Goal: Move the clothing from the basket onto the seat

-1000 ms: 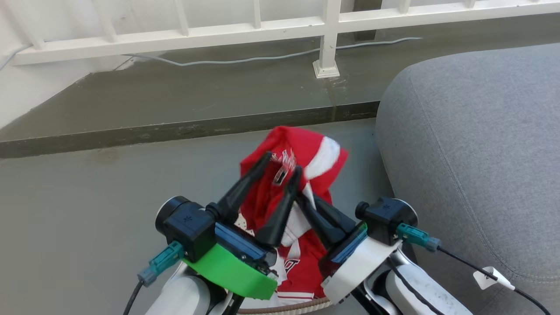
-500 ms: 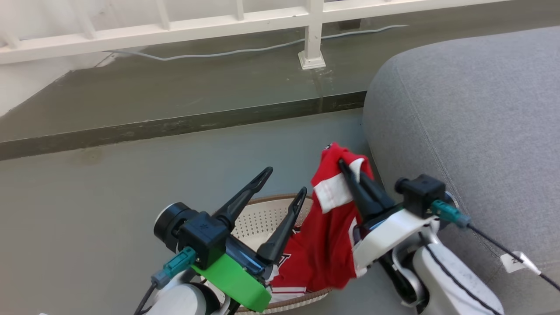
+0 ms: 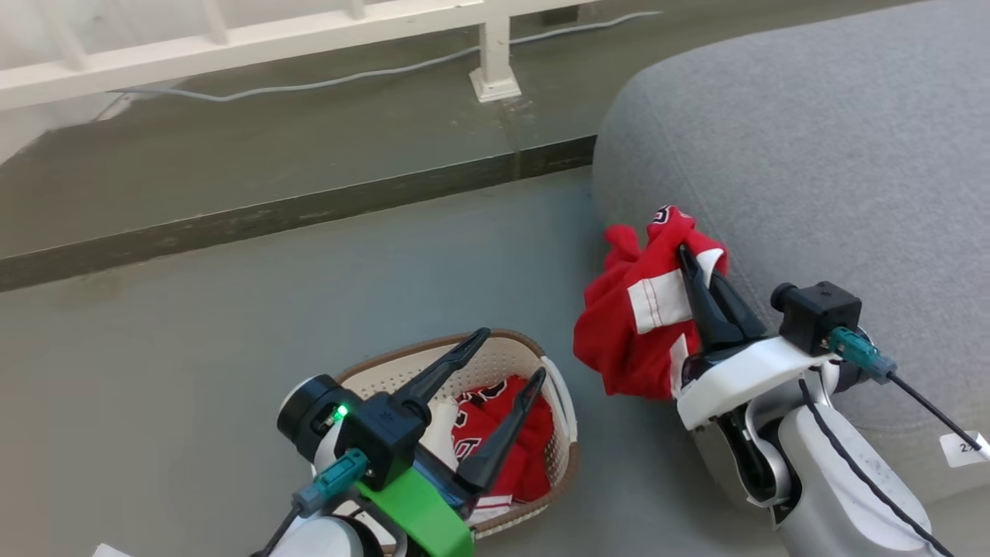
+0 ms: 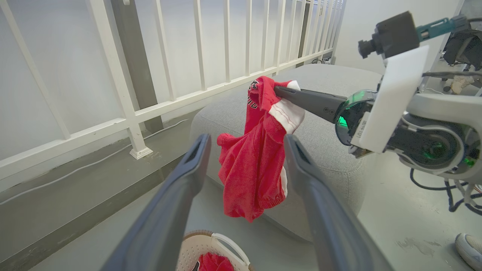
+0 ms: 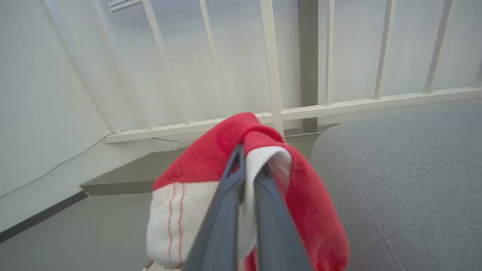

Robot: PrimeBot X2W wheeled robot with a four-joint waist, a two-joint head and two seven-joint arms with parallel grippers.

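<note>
A red garment with white stripes [image 3: 642, 317] [image 4: 252, 165] [image 5: 211, 165] hangs in the air beside the grey seat [image 3: 812, 155] [image 4: 327, 139] [image 5: 406, 169], just left of its edge. My right gripper [image 3: 684, 251] [image 4: 276, 89] [image 5: 246, 150] is shut on its top fold. More red clothing [image 3: 503, 441] [image 4: 211, 262] and a white piece lie in the cream perforated basket [image 3: 495, 363] [image 4: 218, 241] on the floor. My left gripper [image 3: 510, 354] [image 4: 244, 139] stands open above the basket with nothing between its fingers.
A white railing [image 3: 232, 42] [image 4: 128, 94] [image 5: 271, 75] runs along a raised concrete step [image 3: 271, 213] at the back, with a pale cable [image 3: 309, 81] on it. A shoe [image 4: 469, 246] shows at the left wrist view's lower right corner. A white tag [image 3: 963, 447] hangs on my right arm's cable.
My left gripper opened off the garment. My right gripper carried the garment out of the basket and rightward to the seat's edge. The camera has turned right.
</note>
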